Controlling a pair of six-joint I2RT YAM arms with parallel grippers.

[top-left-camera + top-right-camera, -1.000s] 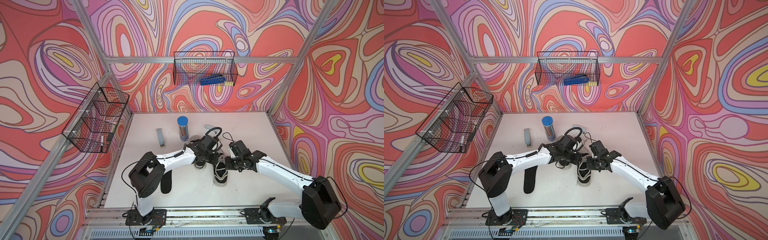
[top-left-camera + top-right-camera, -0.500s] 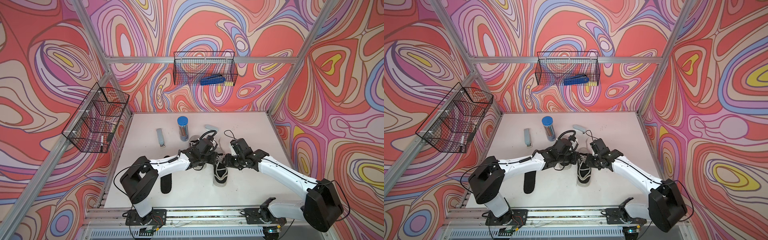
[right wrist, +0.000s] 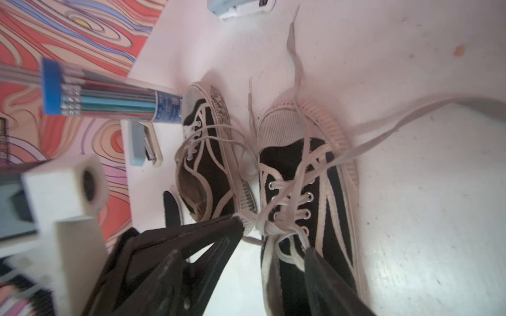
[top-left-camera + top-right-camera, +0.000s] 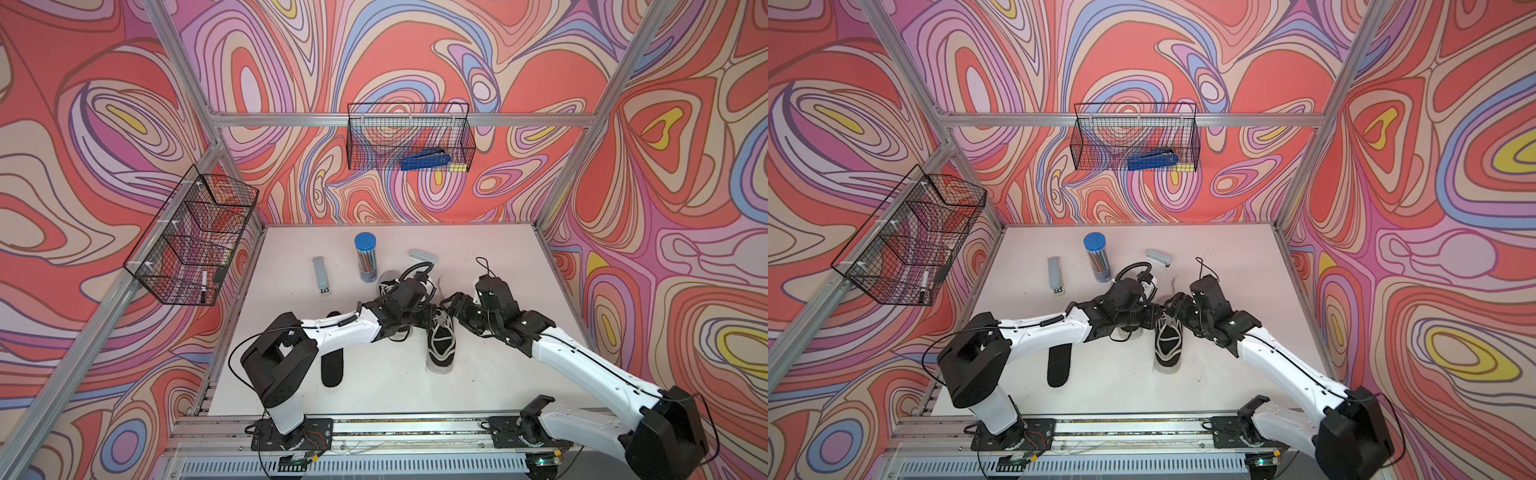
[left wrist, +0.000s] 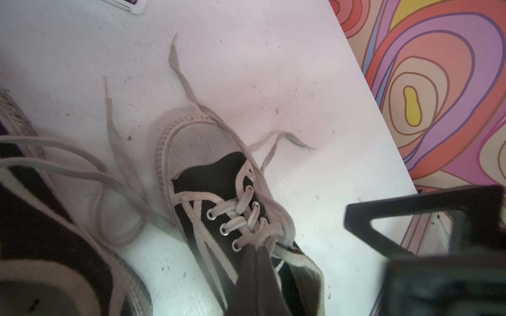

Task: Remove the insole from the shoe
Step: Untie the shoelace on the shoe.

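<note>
Laced shoe [image 4: 441, 345], second shoe [image 3: 205, 169] just beside — pencil tube [image 4: 365, 257], stapler [image 4: 423, 255] beyond

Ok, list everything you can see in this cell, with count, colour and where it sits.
shoes: 2, black with white laces, side by side mid-table
insole: 1, black, flat on the table beside the left arm
pencil tube: 1, clear with blue lid, upright behind the shoes
staplers: 2, grey, on the table towards the back
baskets: 2, black wire, back wall and side wall
blue stapler: 1, blue, in the back-wall basket
marker: 1, white with black cap, in the side-wall basket
table: 1, white
left gripper: 1, black, shut, at the laces of the shoe nearer the right arm
right gripper: 1, black, open, astride the same laces
</note>
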